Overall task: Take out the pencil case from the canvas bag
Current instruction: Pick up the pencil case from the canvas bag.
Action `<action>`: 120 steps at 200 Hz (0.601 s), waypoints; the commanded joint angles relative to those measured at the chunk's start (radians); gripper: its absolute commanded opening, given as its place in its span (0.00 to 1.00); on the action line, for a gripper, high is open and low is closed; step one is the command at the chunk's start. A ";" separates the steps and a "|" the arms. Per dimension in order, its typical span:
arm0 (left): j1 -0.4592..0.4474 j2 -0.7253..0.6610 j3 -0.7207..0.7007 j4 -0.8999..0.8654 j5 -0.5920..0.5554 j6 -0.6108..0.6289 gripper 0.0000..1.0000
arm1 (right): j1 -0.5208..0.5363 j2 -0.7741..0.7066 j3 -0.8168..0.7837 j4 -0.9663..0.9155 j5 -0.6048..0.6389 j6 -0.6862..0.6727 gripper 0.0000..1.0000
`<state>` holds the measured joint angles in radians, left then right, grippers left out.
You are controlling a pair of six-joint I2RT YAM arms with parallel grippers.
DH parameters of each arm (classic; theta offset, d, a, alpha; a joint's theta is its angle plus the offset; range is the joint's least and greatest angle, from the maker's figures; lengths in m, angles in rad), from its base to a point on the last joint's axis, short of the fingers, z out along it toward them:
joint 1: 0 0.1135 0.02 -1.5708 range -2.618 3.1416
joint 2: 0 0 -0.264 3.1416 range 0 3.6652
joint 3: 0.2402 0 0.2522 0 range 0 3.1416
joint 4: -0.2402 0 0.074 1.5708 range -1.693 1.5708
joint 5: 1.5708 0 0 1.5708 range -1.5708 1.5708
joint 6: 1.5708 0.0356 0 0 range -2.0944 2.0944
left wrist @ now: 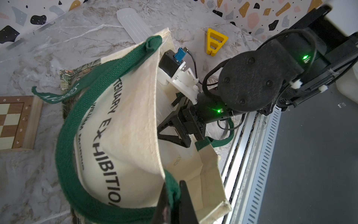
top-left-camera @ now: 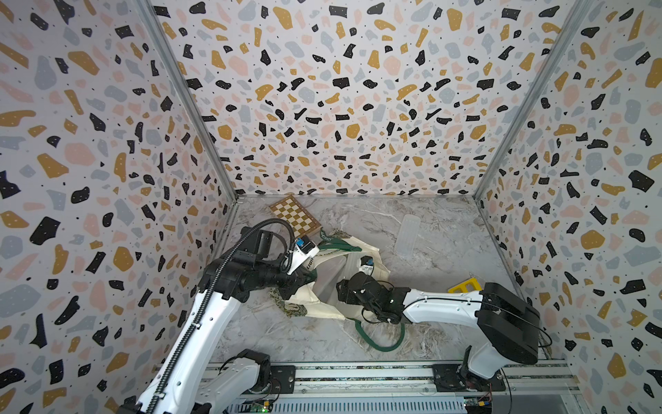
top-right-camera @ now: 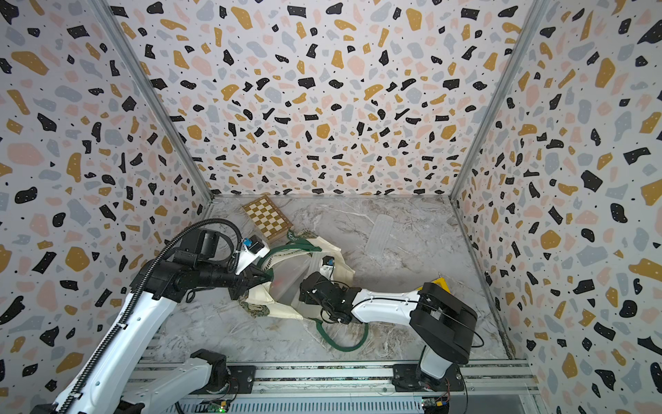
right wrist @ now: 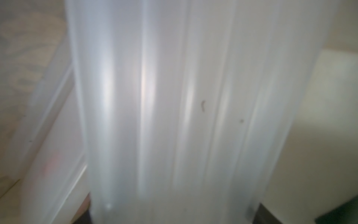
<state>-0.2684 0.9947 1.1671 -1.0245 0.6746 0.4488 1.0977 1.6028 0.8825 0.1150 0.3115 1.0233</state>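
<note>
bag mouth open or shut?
Open: left gripper holds the canvas bag up by its green handle; right gripper inside, clamping the pencil case.

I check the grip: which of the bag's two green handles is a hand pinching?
The raised handle, clamped in the left hand; the other handle lies loose on the table.

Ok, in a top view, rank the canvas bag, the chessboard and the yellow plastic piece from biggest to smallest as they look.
Largest: canvas bag.
Then: chessboard.
Smallest: yellow plastic piece, partly hidden by the right arm.
</note>
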 commanded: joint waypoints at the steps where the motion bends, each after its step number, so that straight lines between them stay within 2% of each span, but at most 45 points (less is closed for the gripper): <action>1: 0.003 -0.008 0.024 0.047 0.049 -0.004 0.00 | -0.012 -0.089 -0.005 -0.003 0.024 -0.082 0.70; 54: 0.003 0.004 0.029 0.050 0.036 -0.007 0.00 | -0.066 -0.216 -0.076 0.013 -0.099 -0.169 0.69; 120: 0.004 0.015 0.034 0.050 0.016 -0.010 0.00 | -0.091 -0.355 -0.130 -0.020 -0.127 -0.228 0.69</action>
<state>-0.2684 1.0122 1.1675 -1.0164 0.6720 0.4477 1.0279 1.3216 0.7540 0.0784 0.1696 0.8337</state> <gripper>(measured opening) 0.050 0.801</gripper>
